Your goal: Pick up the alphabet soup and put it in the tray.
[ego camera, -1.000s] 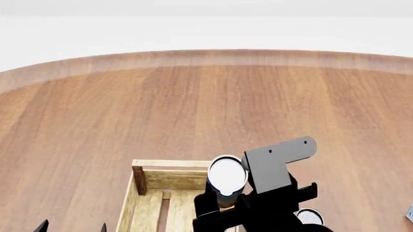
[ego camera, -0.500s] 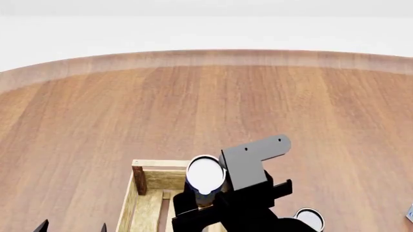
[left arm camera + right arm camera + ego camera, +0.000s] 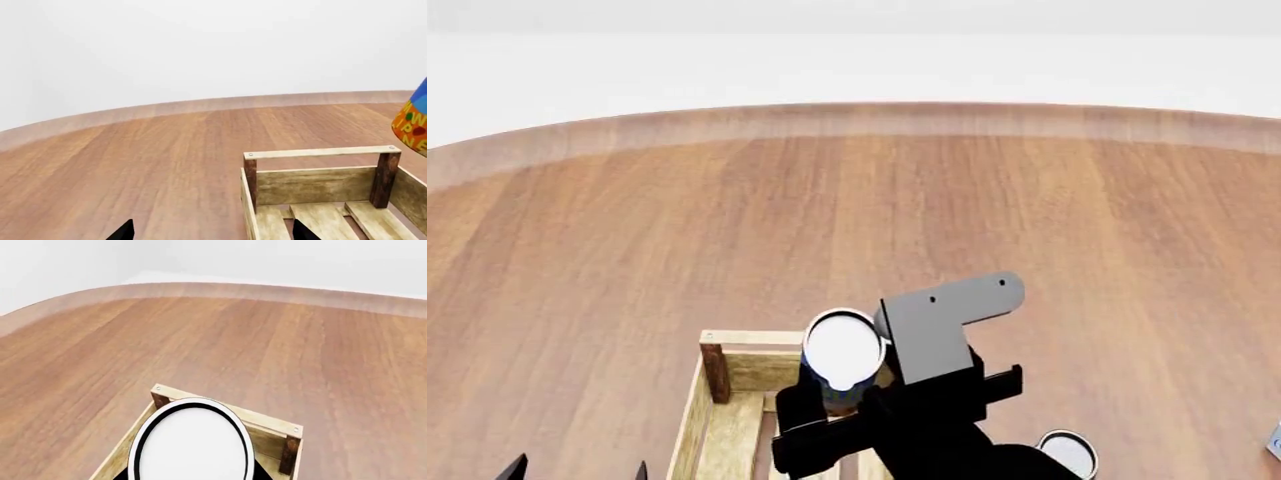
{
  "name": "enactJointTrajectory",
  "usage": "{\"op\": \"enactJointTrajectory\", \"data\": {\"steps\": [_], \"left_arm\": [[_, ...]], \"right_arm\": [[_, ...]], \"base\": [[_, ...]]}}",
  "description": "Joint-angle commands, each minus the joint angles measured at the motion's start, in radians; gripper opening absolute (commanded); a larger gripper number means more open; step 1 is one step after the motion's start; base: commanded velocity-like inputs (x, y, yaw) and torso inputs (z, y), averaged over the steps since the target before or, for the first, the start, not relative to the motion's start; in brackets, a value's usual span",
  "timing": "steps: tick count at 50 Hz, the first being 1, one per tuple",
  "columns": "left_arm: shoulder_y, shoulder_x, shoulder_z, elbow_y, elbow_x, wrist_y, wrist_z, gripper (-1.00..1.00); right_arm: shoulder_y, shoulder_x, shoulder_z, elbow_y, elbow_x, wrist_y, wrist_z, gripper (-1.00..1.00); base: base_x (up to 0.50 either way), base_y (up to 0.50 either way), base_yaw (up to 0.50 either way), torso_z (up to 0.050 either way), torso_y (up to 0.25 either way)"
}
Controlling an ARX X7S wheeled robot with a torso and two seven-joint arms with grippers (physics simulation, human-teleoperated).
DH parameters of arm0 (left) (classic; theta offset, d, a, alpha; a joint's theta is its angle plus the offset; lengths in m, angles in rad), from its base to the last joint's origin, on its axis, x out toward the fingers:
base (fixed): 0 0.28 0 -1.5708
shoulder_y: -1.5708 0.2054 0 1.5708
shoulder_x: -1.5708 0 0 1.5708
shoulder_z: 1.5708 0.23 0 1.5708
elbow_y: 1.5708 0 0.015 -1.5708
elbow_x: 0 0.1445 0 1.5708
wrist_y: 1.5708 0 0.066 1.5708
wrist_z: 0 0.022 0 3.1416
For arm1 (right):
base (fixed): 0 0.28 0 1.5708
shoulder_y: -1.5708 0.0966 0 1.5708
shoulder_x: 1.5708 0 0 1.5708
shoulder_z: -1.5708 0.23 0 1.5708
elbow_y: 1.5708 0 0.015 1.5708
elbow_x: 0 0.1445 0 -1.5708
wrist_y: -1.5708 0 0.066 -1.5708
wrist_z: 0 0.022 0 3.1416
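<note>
The alphabet soup (image 3: 842,347) shows its whitish top in the head view. My right gripper (image 3: 843,402) is shut on it and holds it above the far end of the tray (image 3: 733,372), a light-wood crate with darker corner posts. In the right wrist view the can's top (image 3: 192,442) fills the lower middle, with the tray's far wall (image 3: 267,422) under it. In the left wrist view the can's blue and orange label (image 3: 415,122) shows above the tray (image 3: 313,185). My left gripper (image 3: 210,235) is open and empty, to the left of the tray.
A second can (image 3: 1068,452) with a white top stands on the wooden table to the right of the tray. A small grey-blue thing (image 3: 1274,440) shows at the right edge. The table's curved far edge (image 3: 854,120) meets a white wall.
My right gripper has carried the can to the left, from beside the tray's far right corner to above its far end. The left arm has not moved.
</note>
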Motion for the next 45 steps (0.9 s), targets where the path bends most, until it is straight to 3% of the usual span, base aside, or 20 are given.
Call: {"op": "enactJointTrajectory", "data": {"steps": [1,15,45], "left_arm": [[-0.001,-0.002,0.003,-0.001,-0.002,0.001,-0.002,1.00],[-0.001,-0.006,0.008,-0.002,-0.001,0.008,-0.004,1.00],[-0.002,-0.010,0.014,-0.001,-0.007,0.008,-0.012,1.00]], "right_arm": [[0.010,-0.001,0.002,-0.008,-0.003,-0.007,-0.006,-1.00],[0.149,-0.081,-0.115,0.409,-0.095,-0.170,-0.129,-1.00],[0.222,-0.134,-0.188,0.659,-0.116,-0.315,-0.233,-1.00]], "base": [[0.00,0.00,0.00,0.000,0.000],[0.00,0.00,0.00,0.001,0.001],[0.00,0.00,0.00,0.000,0.001]]}}
